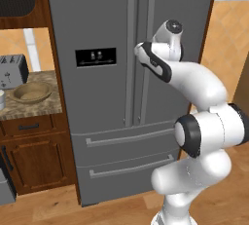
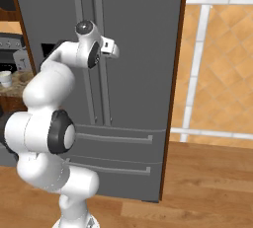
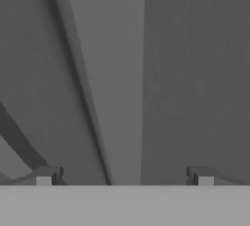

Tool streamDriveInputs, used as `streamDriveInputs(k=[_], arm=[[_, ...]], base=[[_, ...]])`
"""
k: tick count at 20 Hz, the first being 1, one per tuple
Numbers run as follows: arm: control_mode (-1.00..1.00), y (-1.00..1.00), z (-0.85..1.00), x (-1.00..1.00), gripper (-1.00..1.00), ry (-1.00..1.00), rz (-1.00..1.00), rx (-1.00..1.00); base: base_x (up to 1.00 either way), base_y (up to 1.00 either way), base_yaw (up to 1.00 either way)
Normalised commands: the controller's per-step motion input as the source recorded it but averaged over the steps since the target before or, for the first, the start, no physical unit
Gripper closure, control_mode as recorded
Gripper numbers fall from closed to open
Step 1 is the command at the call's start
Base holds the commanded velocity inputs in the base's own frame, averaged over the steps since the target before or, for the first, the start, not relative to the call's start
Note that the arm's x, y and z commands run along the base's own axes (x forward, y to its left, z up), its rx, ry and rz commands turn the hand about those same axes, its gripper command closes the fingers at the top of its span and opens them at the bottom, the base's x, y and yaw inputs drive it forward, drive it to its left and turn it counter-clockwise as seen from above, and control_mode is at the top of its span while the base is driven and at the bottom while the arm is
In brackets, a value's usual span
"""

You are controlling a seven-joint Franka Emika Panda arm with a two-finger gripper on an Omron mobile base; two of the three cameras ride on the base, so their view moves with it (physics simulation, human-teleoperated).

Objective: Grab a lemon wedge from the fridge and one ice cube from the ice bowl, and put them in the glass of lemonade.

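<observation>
The grey steel fridge stands with both doors shut, so the lemon wedge is hidden. My gripper is open and just short of the door front. The right door's long vertical handle runs up between the two spread fingertips. From the right base view the hand sits at the upper part of that handle. The tan ice bowl rests on the counter to the fridge's left. The whitish glass of lemonade stands beside it at the counter's edge.
A grey toaster stands behind the bowl on the speckled counter, above wooden cabinets. Two fridge drawers lie below the doors. Wooden floor and a tiled wall are to the fridge's right.
</observation>
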Motion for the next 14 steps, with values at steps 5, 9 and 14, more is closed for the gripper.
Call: streamDriveInputs(k=[5, 9, 14], arm=[[-1.00, 0.00, -0.27, 0.60, -1.00, 0.00, 0.00, 0.00], [-1.00, 0.00, -0.20, 0.58, -1.00, 0.00, 0.00, 0.00], [-1.00, 0.00, -0.23, 0.38, -1.00, -0.05, 0.00, 0.00]], base=[[0.00, 0.00, 0.00], [0.00, 0.00, 0.00], [0.00, 0.00, 0.00]])
